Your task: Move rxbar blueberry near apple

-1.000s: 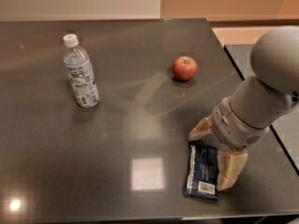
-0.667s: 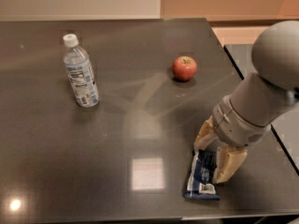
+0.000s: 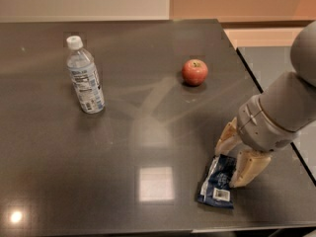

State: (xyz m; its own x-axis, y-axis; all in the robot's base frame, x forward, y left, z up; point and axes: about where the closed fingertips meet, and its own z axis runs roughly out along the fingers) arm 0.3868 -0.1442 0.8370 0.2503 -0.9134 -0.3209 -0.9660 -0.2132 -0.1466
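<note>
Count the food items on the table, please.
2. The apple sits toward the far right; the rxbar blueberry lies near the front right edge, at the gripper. Nothing seems hidden.

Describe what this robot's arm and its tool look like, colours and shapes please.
The arm is built of smooth, rounded light-grey segments, ending in a thick grey wrist with ring-like seams. The tool, low on the right over the blue bar, has two tan, wedge-shaped fingers that taper toward their tips. No cables or markings show.
</note>
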